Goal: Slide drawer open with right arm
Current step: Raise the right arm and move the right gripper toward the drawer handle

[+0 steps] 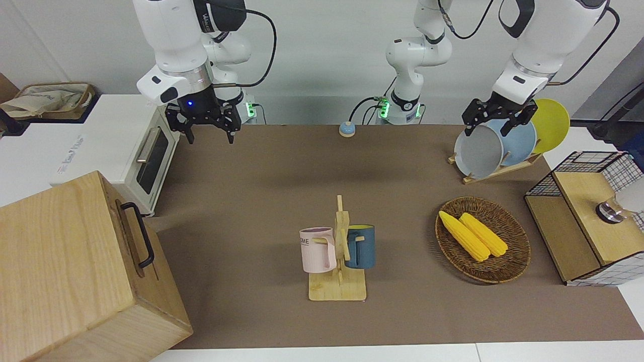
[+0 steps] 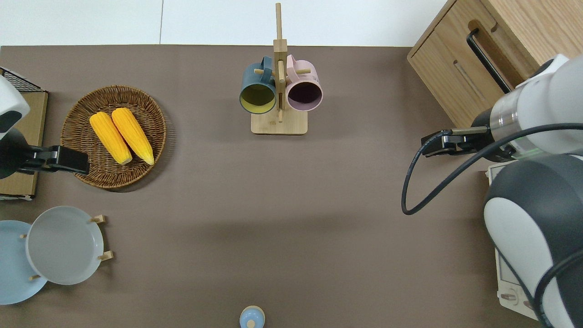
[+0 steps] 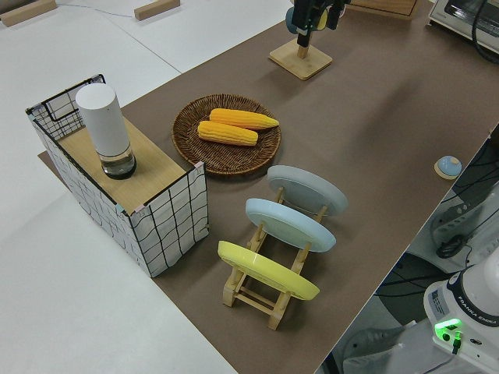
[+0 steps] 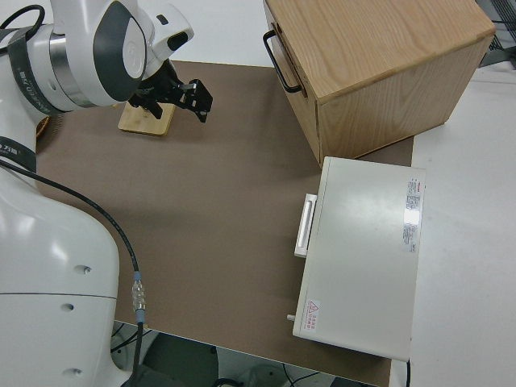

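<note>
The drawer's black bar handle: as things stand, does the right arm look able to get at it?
Probably yes: the right gripper hangs open over bare mat, nothing lies between it and the handle, and the drawer faces the open table.

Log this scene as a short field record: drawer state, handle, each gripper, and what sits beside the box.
drawer: shut, flush with the wooden box
handle: black bar, untouched
right gripper: open, empty, in the air, not at the handle
left gripper: open, parked
toaster oven: beside the box, nearer to the robots
</note>
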`<state>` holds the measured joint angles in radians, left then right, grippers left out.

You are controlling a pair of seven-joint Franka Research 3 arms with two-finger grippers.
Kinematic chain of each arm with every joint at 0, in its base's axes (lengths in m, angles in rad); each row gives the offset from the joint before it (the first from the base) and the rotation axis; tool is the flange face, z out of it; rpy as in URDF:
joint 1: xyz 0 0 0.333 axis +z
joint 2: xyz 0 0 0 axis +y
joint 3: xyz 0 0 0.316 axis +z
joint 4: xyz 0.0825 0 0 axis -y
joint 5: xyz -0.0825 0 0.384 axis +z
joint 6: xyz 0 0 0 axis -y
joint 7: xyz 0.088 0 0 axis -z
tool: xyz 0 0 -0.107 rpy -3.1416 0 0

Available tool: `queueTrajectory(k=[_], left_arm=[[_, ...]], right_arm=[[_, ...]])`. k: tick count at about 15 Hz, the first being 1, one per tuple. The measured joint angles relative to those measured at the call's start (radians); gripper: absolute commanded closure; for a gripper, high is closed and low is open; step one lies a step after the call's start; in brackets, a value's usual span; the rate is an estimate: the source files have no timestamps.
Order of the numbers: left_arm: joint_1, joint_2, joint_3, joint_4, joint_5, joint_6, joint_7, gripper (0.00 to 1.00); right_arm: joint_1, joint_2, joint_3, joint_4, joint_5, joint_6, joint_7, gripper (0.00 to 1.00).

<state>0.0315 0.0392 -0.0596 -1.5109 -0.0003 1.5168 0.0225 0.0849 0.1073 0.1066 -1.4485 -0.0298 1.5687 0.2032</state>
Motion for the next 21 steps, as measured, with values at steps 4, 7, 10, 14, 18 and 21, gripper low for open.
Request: queueTrajectory(k=[4,7,10,14,18,21], left_arm=[[0.000,0.000,0.000,0.000,0.000,0.000,0.000,0.01],[0.000,0.000,0.000,0.000,0.000,0.000,0.000,0.01],[0.000,0.000,0.000,0.000,0.000,0.000,0.000,0.01],[0.000,0.000,0.000,0.000,0.000,0.000,0.000,0.01],[0.000,0.000,0.000,0.000,0.000,0.000,0.000,0.01],[0.000,0.000,0.000,0.000,0.000,0.000,0.000,0.01]], right_arm=[[0.000,0.001,0.002,0.000,0.000,-0.008,0.000,0.015],[0.001,0.001,0.002,0.000,0.000,-0.010,0.000,0.017],[0.002,0.001,0.002,0.000,-0.001,-0.010,0.000,0.017],[0.019,0.001,0.007,0.000,-0.110,-0.010,-0.001,0.019],[0.065,0.005,0.011,0.000,-0.238,-0.011,-0.001,0.019],[0.118,0.020,0.013,-0.004,-0.391,-0.011,-0.001,0.019]])
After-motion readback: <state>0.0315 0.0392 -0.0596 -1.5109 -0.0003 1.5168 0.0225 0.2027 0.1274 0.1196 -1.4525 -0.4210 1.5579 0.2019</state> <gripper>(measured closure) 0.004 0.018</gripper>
